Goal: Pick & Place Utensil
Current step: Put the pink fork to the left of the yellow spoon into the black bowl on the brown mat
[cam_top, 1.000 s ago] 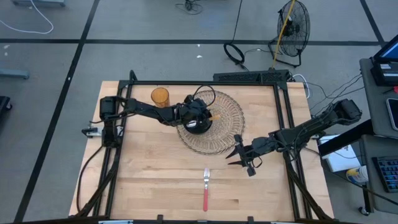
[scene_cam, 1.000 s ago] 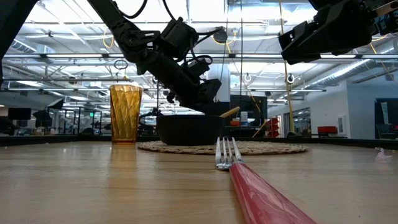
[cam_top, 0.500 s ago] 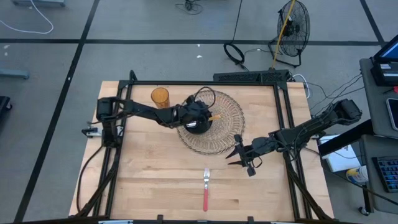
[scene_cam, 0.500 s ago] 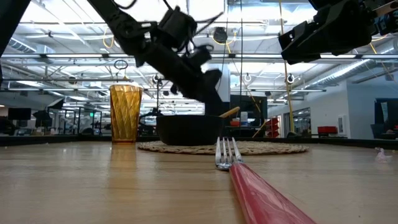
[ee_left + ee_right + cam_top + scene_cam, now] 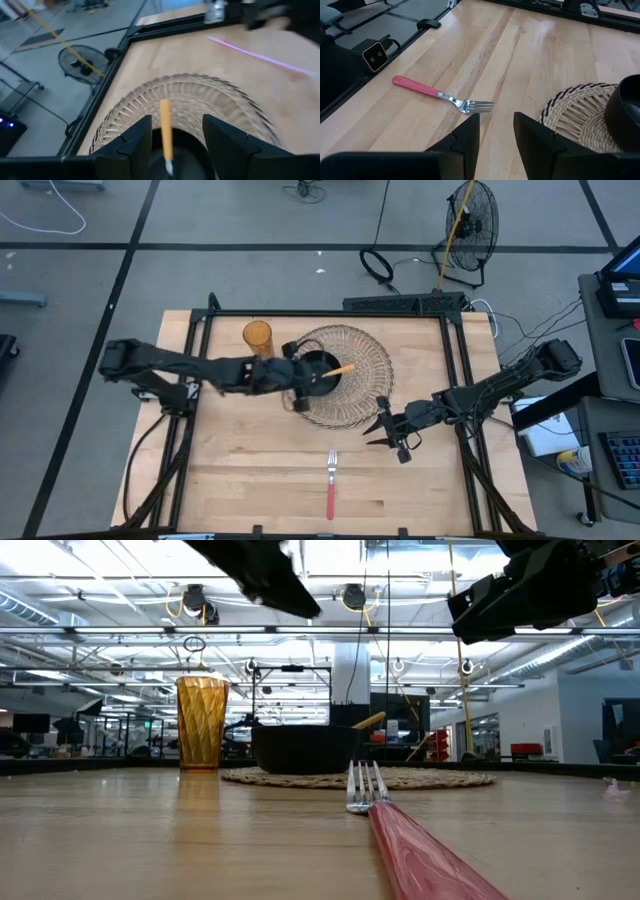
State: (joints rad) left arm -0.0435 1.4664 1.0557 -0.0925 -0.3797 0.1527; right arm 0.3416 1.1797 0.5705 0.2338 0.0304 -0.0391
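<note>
**Red-handled fork lay nearer the right arm**

Red plastic handle, steel tines: the fork [image 5: 331, 483] lay flat on the pale wood table [image 5: 240, 470] near its front edge, well apart from everything else. Long axis ran front to back, tines pointing toward the mat, handle toward the front edge. Right gripper [image 5: 385, 432] hung above the table between fork and mat, fingers spread and holding nothing. The fork sat forward of it and a little toward the left arm's side; judged the nearer arm by a clear margin.

Farther back, a round woven straw mat [image 5: 365, 395], ribbed, dark-trimmed at the rim. On it a black bowl [image 5: 318, 370], smooth and matte, with a wooden-handled utensil [image 5: 338, 368] leaning out over its rim.

Left gripper [image 5: 296, 376] was well above the bowl, fingers apart and empty, the wooden handle showing between them in its wrist view. Amber faceted tumbler [image 5: 258, 335] stood upright beside the mat.
</note>
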